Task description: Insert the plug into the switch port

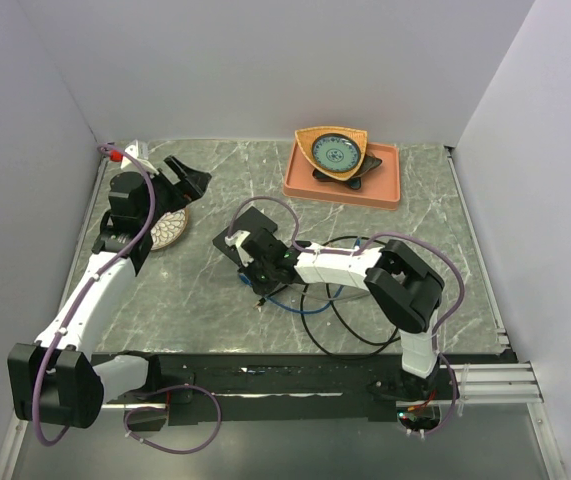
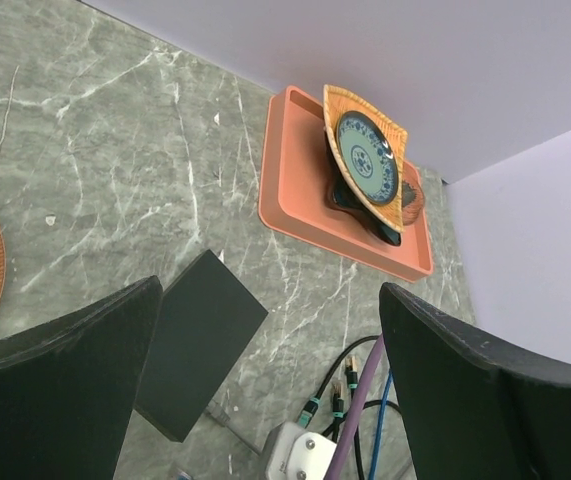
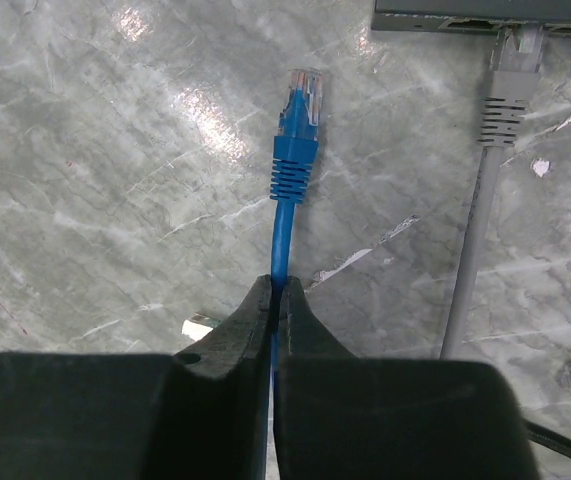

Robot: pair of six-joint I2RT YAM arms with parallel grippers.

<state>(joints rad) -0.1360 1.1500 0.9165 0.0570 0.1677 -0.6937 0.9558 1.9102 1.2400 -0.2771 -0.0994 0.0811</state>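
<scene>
The right hand (image 3: 277,296) pinches the blue cable (image 3: 282,235) just behind its plug (image 3: 300,100). The plug is near the switch port (image 3: 435,16), not in it. Next, I think, line it up and push. The left hand (image 2: 270,300) is spread wide.

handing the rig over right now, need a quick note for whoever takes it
Right gripper: jaws shut on the blue cable, just behind the plug.
Left gripper: jaws open, holding nothing, above the table.
Switch: flat on the table ahead of the plug, apart from it. A grey plug is already in its edge.
Done: cable gripped.
Left: line the blue plug up with a free port and push it in. No free port is clear in these views.
</scene>
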